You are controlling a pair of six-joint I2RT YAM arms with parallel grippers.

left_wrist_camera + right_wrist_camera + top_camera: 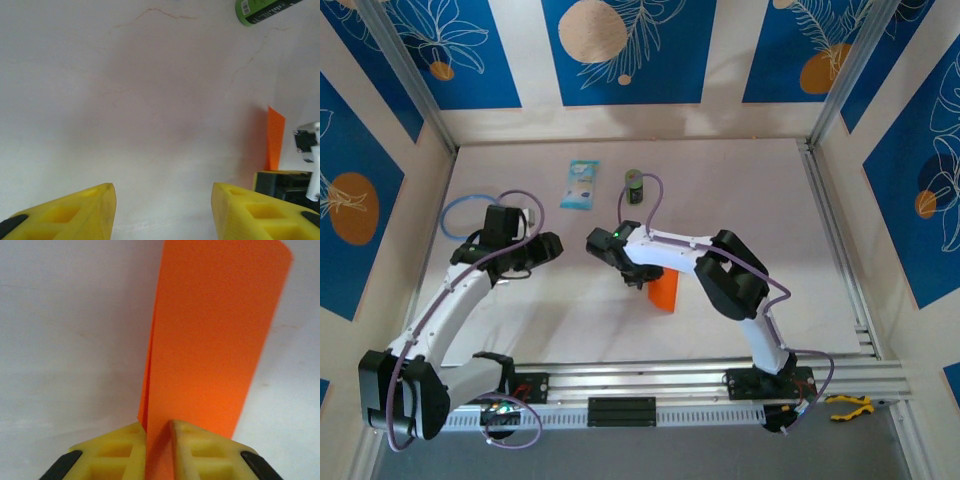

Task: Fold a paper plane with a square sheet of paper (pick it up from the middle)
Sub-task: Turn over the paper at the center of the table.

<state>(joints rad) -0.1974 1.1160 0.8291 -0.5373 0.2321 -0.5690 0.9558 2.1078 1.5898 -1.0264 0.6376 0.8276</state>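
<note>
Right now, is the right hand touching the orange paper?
Touching. The right wrist view shows the right hand with the orange paper between its yellow fingers, which are slightly apart.

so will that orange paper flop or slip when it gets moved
Probably holds fairly straight: the orange paper juts out of the right fingers without drooping. Looks thin and doubled, so likely light and easily creased.

The sheet of paper is plain bright orange. The left gripper and right gripper are yellow-fingered, on white arms with black joints. The can is green and the packet light blue. The table is off-white. The wall panels are deep blue with white leaves and orange discs.
</note>
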